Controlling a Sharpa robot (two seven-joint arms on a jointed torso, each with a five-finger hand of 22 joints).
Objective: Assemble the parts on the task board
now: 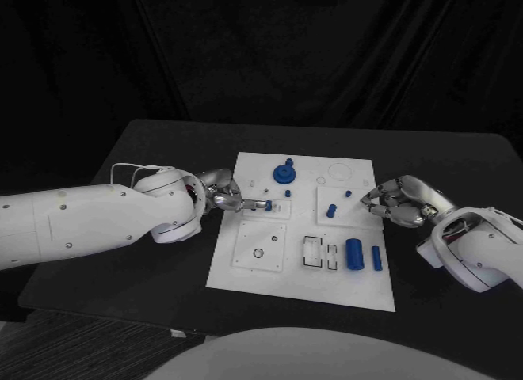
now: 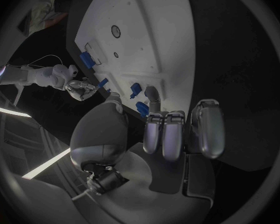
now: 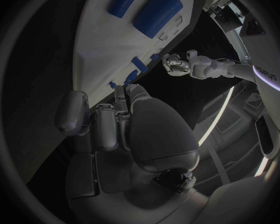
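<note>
Left hand (image 1: pixel 224 195) reaches over the task board's (image 1: pixel 250 273) left edge, fingertips empty, well above a small blue part (image 1: pixel 269 206) on the white plate. Board lies mid-surface (image 1: pixel 136 261), carrying a round blue piece (image 1: pixel 284 172) near its far edge and 2 blue cylinders (image 1: pixel 354 253) toward the near right. Right hand (image 1: pixel 393 200) hovers at the board's right edge, fingers curled in; whether it grips anything I cannot tell.
</note>
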